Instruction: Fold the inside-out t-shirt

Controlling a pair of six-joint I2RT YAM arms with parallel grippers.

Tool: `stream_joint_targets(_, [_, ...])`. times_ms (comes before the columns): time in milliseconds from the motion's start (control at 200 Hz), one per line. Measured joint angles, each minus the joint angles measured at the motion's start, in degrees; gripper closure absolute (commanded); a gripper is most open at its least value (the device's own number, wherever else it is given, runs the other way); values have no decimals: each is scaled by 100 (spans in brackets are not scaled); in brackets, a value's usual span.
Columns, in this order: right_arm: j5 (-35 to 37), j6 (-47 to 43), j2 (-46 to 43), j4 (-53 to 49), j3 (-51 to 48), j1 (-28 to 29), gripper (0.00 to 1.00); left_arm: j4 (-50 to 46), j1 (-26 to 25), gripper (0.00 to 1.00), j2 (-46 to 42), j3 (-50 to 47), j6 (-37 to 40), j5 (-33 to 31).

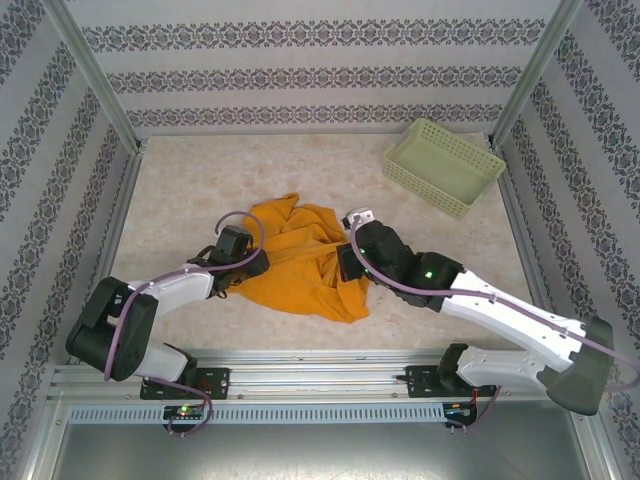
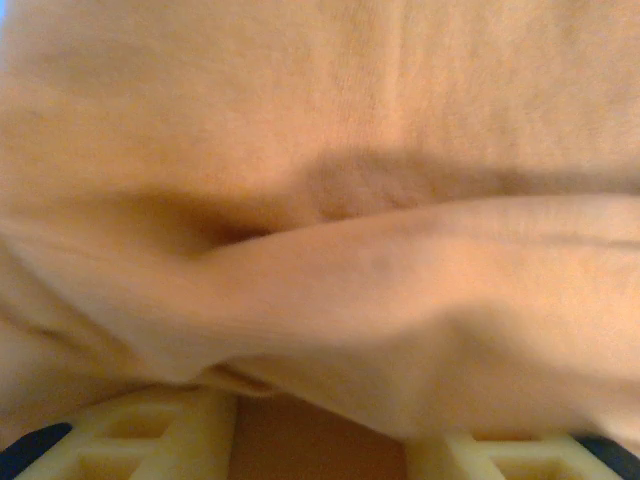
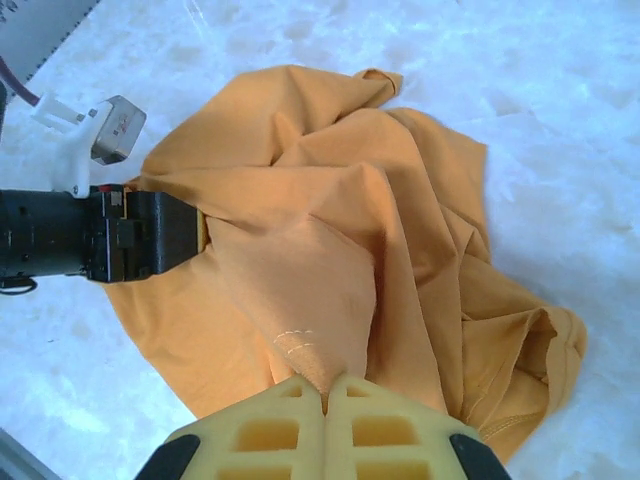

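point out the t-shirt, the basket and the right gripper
t-shirt (image 1: 290, 270), top external view, middle of the crumpled cloth
basket (image 1: 423, 190), top external view, near side wall
right gripper (image 3: 325, 390), right wrist view, between its fingertips

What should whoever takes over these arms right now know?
Right gripper: shut, pinching a ridge of the t-shirt.
Left gripper: fingers apart with cloth pressed against them at the shirt's left side; grip unclear.
T-shirt: crumpled in a heap mid-table, apart from the basket.
Done: no fold yet.
Left: spread it flat, then fold.
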Motion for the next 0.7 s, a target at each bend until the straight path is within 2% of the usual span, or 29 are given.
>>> stream_joint_targets(150, [-85,-50,-37,33,256,-44,100,-157,-136,49,-492,-2,129,59])
stream_joint_targets(325, [-450,-57,754,396,640,-190,100,-109,-1064,41,-1670,-2,485,52])
stream_joint_targets(400, [-654,-55,1165,514,737,-240,100,109,-1263,36,-1917,-15,584,173])
stream_joint_targets(515, [-984,-15,1569,645,776,-267,100,544,-1401,33,-1873,-57,612,326])
stream_joint_targets(699, [-1279,55,1576,793,774,-262,100,1054,-1471,31,-1130,-55,614,586])
